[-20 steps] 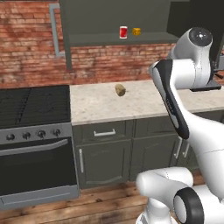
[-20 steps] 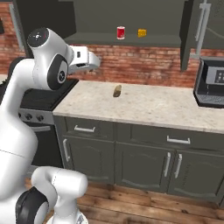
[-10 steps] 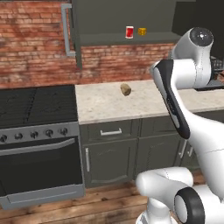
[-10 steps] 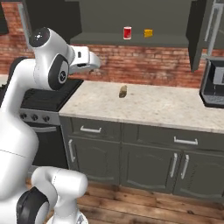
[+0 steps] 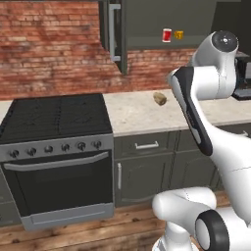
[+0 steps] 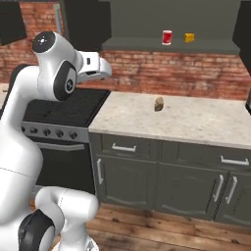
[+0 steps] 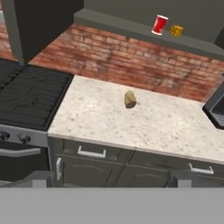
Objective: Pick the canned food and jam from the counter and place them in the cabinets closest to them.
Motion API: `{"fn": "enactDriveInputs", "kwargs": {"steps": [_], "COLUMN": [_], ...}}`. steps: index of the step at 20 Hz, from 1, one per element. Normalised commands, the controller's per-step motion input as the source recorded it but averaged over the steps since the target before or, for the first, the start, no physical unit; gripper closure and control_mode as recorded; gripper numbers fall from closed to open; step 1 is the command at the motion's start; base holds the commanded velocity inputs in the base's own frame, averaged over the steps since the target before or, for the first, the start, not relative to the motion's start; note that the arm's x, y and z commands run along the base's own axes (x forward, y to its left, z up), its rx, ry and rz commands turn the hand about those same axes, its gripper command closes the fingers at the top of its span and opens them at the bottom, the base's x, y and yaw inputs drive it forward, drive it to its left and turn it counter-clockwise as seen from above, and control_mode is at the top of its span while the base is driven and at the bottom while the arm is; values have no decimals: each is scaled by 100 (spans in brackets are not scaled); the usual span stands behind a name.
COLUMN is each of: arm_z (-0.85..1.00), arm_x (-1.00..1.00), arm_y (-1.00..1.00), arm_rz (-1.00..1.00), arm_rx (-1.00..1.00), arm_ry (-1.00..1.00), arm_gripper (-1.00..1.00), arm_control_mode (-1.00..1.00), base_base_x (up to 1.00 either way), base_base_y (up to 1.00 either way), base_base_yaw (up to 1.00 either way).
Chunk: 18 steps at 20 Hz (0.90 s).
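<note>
The canned food [image 5: 167,35] [image 6: 167,37] [image 7: 159,24] is a small red can standing upright on the bottom shelf of the open dark grey cabinet [image 5: 147,22] above the counter [image 5: 132,115] [image 6: 196,125] [image 7: 105,118]. My gripper [image 7: 109,178] hangs high over the counter's front edge, well short of the can. It is open, its fingertips [image 7: 40,177] far apart with nothing between them. In the right base view my hand [image 6: 95,67] points toward the brick wall. The jam is out of view.
A yellow wedge [image 5: 179,35] [image 7: 176,30] sits right of the can on the shelf. A brown potato-like lump [image 5: 160,98] [image 6: 159,103] [image 7: 130,99] lies mid-counter. The black stove [image 5: 54,117] [image 7: 26,92] is at the left, and the open cabinet door [image 5: 115,34] juts out above it.
The whole scene has slid rightward in both base views, so the base has driven left. More of the stove shows now. The arm's pose and the can on the shelf look unchanged.
</note>
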Motion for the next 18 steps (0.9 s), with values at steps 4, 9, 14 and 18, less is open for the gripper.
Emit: {"fn": "enactDriveInputs", "kwargs": {"steps": [4, 9, 14, 18], "arm_z": [0, 0, 0, 0], "arm_x": [0, 0, 0, 0], "arm_y": [0, 0, 0, 0], "arm_rz": [0, 0, 0, 0], "arm_rx": [0, 0, 0, 0], "arm_ry": [0, 0, 0, 0], "arm_gripper": [-100, -100, -100, -100], "arm_control_mode": [100, 100, 100, 100], "base_base_x": [-17, -16, -13, -8], "base_base_y": [57, 59, 62, 53], "base_base_yaw": [0, 0, 0, 0]}}
